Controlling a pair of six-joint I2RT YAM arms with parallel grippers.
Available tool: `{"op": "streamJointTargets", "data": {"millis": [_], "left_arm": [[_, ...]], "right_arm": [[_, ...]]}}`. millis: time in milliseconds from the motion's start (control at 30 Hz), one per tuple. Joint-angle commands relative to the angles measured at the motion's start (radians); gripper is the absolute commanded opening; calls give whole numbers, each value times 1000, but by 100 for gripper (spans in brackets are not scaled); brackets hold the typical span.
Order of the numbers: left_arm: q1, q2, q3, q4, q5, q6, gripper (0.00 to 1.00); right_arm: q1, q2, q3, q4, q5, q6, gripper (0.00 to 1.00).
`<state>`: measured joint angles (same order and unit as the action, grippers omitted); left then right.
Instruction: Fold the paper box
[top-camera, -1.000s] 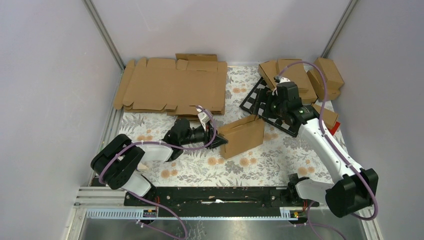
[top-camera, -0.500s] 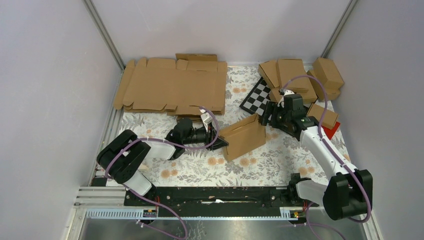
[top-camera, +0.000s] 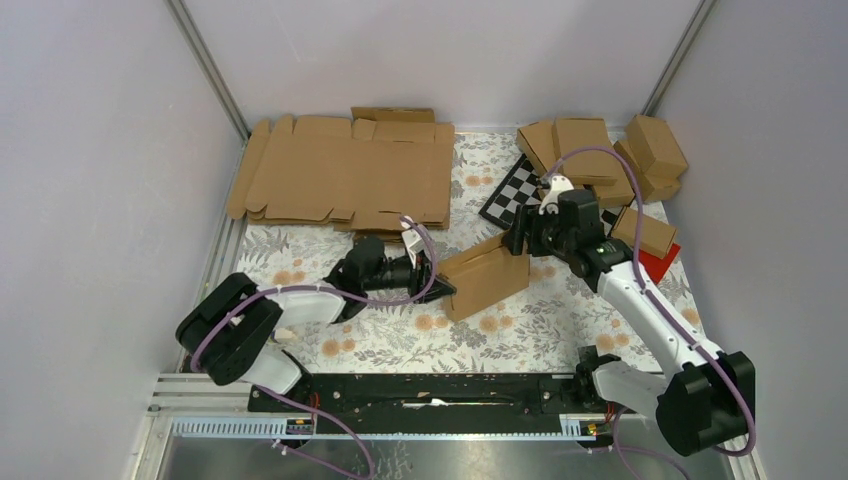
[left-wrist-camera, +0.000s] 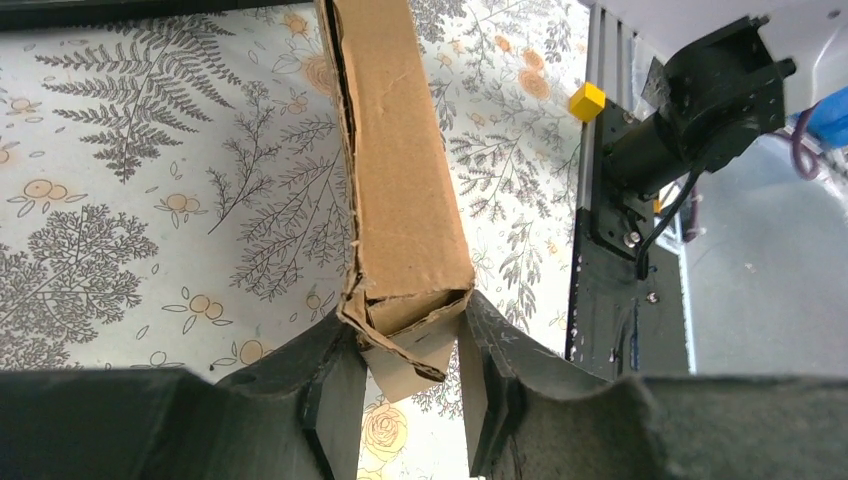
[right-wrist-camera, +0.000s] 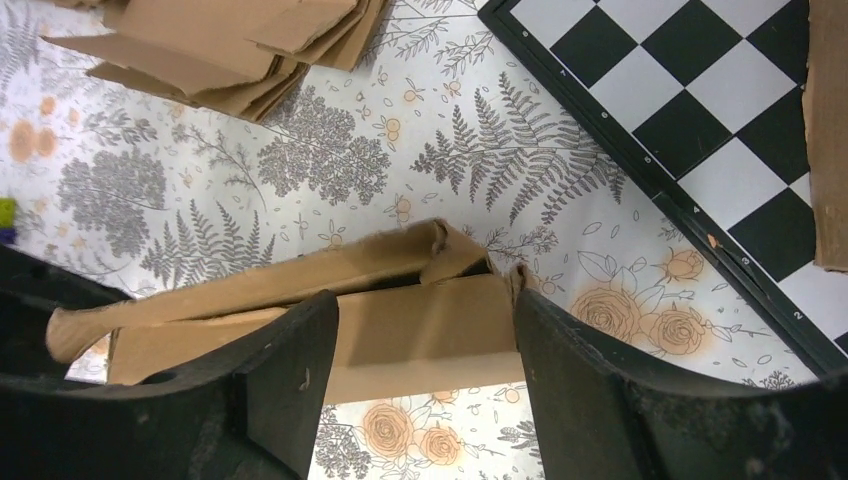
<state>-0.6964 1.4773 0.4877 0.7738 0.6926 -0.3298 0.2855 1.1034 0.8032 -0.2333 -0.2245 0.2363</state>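
Observation:
The paper box (top-camera: 487, 276) is a partly folded brown carton standing on the flowered mat in the middle. My left gripper (top-camera: 438, 285) is shut on its left end. In the left wrist view the box (left-wrist-camera: 398, 170) runs away from the camera, and its open end with loose flaps sits pinched between the fingers of the left gripper (left-wrist-camera: 408, 385). My right gripper (top-camera: 521, 240) is open at the box's upper right end. In the right wrist view the box's top edge and side (right-wrist-camera: 425, 325) lie between the spread fingers of the right gripper (right-wrist-camera: 420, 375), which hold nothing.
A stack of flat cardboard blanks (top-camera: 345, 175) lies at the back left. A chequered board (top-camera: 512, 190) lies behind the right gripper. Several folded cartons (top-camera: 600, 150) are piled at the back right, with a red block (top-camera: 664, 260) beside them. Walls close in on three sides.
My right arm has come down a little to the box's right end. My left gripper has kept its hold, and the box has barely moved.

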Motion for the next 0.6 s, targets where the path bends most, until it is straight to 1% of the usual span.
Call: {"op": "streamJointTargets", "data": {"millis": [0,100,233,433,567], "left_arm": [[-55,-74,16,-90,-89,131,34],[-106,-94,34,-177,-176,208,34],[-143,-95,46,-209,-241,243,34],[-159,-108,42,-221,-308,261,35],[-160,-114,38,-221,-316,267,35]], "right_arm": [[58,32,75,-32,123,-41,71],[74,50,86,-37,174,-38,68],[76,68,100,-60,250,-31,58],[78,46,108,-136,237,-33,57],[78,47,124,-196,228,-39,56]]}}
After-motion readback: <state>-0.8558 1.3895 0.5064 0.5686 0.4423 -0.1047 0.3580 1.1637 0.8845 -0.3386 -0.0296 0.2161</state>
